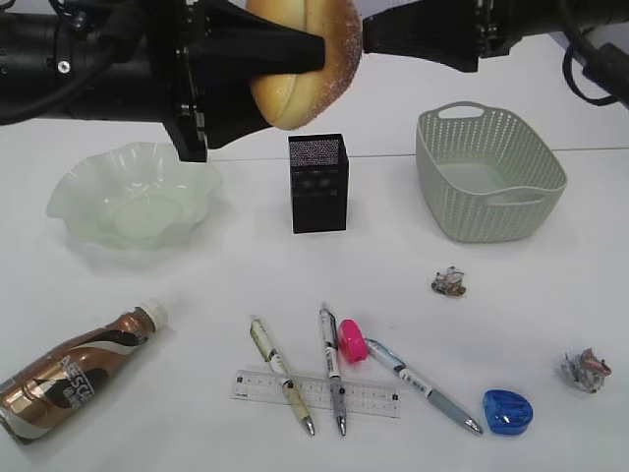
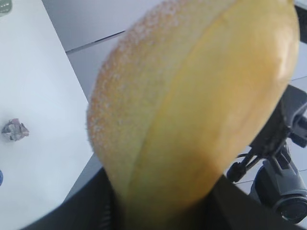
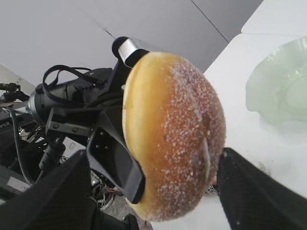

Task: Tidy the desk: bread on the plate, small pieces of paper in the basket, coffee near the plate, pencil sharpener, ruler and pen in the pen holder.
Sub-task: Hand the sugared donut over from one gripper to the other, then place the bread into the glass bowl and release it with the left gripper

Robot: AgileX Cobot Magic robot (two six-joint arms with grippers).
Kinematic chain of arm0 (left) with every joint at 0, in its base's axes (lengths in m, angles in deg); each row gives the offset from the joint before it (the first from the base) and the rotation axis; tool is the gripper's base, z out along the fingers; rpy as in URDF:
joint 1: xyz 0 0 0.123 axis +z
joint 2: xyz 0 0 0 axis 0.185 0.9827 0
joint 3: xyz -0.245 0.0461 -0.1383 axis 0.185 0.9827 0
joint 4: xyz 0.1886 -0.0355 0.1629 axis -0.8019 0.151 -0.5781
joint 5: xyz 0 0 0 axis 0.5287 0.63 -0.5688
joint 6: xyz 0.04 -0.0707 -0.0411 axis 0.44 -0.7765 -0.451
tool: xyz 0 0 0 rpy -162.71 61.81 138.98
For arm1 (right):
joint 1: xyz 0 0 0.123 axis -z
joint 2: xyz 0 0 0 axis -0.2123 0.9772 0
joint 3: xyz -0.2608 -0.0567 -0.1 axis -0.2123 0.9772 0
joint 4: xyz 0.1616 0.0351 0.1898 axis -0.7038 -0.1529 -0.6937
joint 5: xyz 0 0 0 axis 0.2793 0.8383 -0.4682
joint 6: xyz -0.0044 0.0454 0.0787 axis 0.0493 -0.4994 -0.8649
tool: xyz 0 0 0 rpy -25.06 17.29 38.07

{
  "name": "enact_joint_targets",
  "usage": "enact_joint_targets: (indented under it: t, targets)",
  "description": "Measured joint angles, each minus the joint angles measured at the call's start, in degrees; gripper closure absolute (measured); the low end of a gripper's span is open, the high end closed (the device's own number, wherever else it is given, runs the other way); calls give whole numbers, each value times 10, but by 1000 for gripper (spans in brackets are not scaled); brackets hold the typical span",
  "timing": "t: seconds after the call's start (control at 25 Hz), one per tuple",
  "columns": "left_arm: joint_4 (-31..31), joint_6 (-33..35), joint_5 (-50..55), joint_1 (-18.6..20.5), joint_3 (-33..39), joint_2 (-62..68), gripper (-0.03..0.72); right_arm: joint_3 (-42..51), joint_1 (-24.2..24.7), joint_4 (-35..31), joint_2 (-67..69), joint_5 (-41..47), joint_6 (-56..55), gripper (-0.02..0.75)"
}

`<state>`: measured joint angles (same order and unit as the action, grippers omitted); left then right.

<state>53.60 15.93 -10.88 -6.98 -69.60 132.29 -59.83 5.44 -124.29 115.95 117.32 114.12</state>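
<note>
Bread (image 1: 300, 59) clamped in the left tool (image 1: 295, 54), right tool (image 1: 393, 34) wide open and empty just beside it.

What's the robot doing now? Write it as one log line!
left claw: shut on bread, high above desk | right claw: open, beside bread | plate: empty | coffee: lying down

Both arms matte black, chunky tube links. Left gripper (image 1: 295, 49): angular black plastic fingers, small screws on mount plate, silver-capped cylinder behind. Right gripper (image 1: 366, 34): wedge-shaped black fingers. Black cables looped loosely along both arms.
</note>
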Motion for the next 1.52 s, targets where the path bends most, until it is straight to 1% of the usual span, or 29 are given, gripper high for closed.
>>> enact_joint_targets:
  t: [0.12, 0.28, 0.4, 0.52, 0.64, 0.72, 0.88, 1.04, 1.24, 1.52]
  targets:
    - [0, 0, 0, 0, 0, 0, 393, -3, 15, 18, 0, 8, 0, 131]
    - [-2, 0, 0, 0, 0, 0, 393, -21, 45, 24, 0, 10, 0, 150]
    - [-4, 0, 0, 0, 0, 0, 393, -36, 73, 27, 0, 13, 0, 154]
    - [-5, 0, 0, 0, 0, 0, 393, -43, 114, 55, 0, 14, 0, 155]
    - [-10, 7, 0, 8, 0, 0, 393, -45, 151, 127, 0, 14, 0, 155]
    - [-13, 20, 0, 21, 0, 0, 393, -45, 171, 184, 0, 10, 0, 155]
    - [-39, 64, -7, 59, 0, 0, 393, -45, 180, 283, 0, -14, 0, 156]
    - [-100, 110, -90, 90, 0, 0, 393, -45, 180, 351, 0, -34, -7, 156]
    - [-167, 141, -260, 101, 0, 0, 393, -45, 180, 403, 0, -63, -21, 156]
    - [-174, 185, -495, 102, 0, 0, 393, -45, 180, 421, 0, -89, -22, 156]
